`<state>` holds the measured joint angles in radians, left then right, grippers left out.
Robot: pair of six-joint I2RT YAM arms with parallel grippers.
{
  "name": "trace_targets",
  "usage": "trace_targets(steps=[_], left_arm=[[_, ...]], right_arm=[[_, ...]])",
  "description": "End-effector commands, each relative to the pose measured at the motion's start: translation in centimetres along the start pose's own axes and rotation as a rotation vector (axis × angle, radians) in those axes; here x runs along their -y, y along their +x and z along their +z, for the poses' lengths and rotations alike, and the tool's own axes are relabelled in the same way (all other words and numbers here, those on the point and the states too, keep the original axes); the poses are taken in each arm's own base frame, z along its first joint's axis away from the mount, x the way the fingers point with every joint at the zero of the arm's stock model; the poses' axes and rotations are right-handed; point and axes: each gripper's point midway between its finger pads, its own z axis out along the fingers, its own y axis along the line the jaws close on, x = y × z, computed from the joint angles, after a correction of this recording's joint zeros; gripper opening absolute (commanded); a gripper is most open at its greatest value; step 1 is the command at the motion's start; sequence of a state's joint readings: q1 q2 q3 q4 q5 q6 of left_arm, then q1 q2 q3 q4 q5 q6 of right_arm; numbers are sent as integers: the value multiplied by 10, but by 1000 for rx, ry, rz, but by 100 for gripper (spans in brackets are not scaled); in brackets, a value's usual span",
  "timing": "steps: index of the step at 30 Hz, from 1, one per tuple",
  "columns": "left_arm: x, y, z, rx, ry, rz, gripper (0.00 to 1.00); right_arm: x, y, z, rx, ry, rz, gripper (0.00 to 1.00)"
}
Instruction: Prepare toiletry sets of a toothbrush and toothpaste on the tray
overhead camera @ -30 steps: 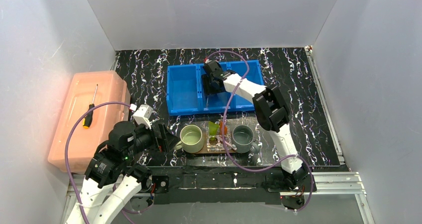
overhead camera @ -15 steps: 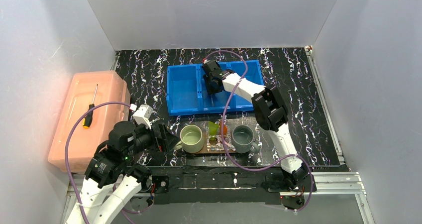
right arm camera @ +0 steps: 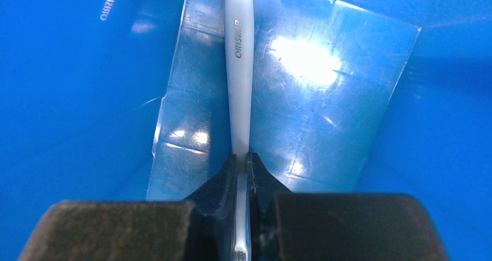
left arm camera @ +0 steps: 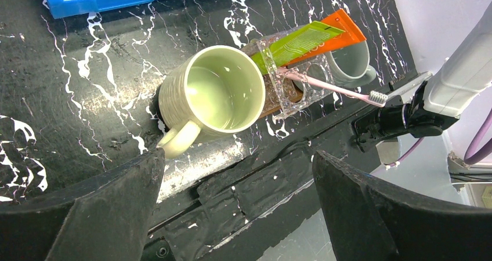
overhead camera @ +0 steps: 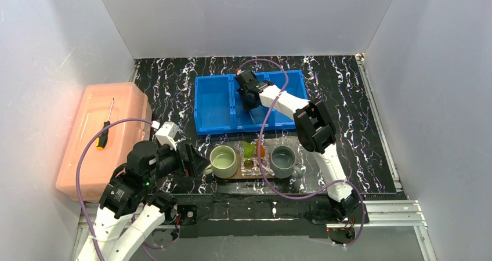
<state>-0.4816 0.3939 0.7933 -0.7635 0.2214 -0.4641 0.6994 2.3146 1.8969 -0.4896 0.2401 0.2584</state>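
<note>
Gripping a toothbrush point(right arm camera: 238, 69): R gripper point(right arm camera: 242, 171) is down in mid compartment of blue bin point(overhead camera: 212, 107), jaws pinched narrow on the white handle. Rest of handle runs away from the fingers over bin floor. Can't tell if brush is lifted or resting.

L gripper point(left arm camera: 237, 162) is wide open, nothing between jaws. It hovers near table's front-left, just off tray's left end, facing green mug point(left arm camera: 212, 90). No contact w/ mug.

Tray point(overhead camera: 264, 177) lies near front edge, just in front of bin. On it, L to R: green mug, clear holder point(left arm camera: 290, 93), grey mug point(overhead camera: 284, 161).

Lime tube point(left arm camera: 296, 40) and orange tube point(left arm camera: 342, 32) sit side by side in holder, touching.

2nd brush point(left arm camera: 330, 87), pale pink, lies across holder. Its bristle end sticks out of holder toward grey mug.

Pink box point(overhead camera: 101, 156) sits far left, screwdriver point(overhead camera: 104, 134) on its lid.
</note>
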Motion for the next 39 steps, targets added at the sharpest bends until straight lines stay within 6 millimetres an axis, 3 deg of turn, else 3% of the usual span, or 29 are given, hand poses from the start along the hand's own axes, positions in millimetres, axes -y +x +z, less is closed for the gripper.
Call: trace_targets(steps=[1, 13, 20, 22, 24, 28, 32, 39], left_arm=[[-1, 0, 3, -8, -1, 11, 98], [-1, 0, 3, -10, -4, 9, 98], [-2, 1, 4, -14, -7, 7, 98], [-1, 1, 4, -19, -3, 6, 98], [2, 1, 4, -23, 14, 4, 98], [11, -3, 2, -18, 48, -9, 98], [35, -15, 2, 2, 149, -79, 98], [66, -32, -5, 37, 288, -156, 98]], right_arm=[[5, 12, 3, -31, 1, -9, 1], [-1, -49, -61, 155, -54, 30, 1], [0, -74, -100, 249, -74, 54, 1], [-5, -86, -128, 307, -121, 82, 1], [-10, -99, -175, 392, -188, 113, 1], [-19, -101, -216, 459, -289, 149, 1], [-28, -95, -265, 539, -422, 192, 1], [-46, -79, -324, 631, -656, 264, 1]])
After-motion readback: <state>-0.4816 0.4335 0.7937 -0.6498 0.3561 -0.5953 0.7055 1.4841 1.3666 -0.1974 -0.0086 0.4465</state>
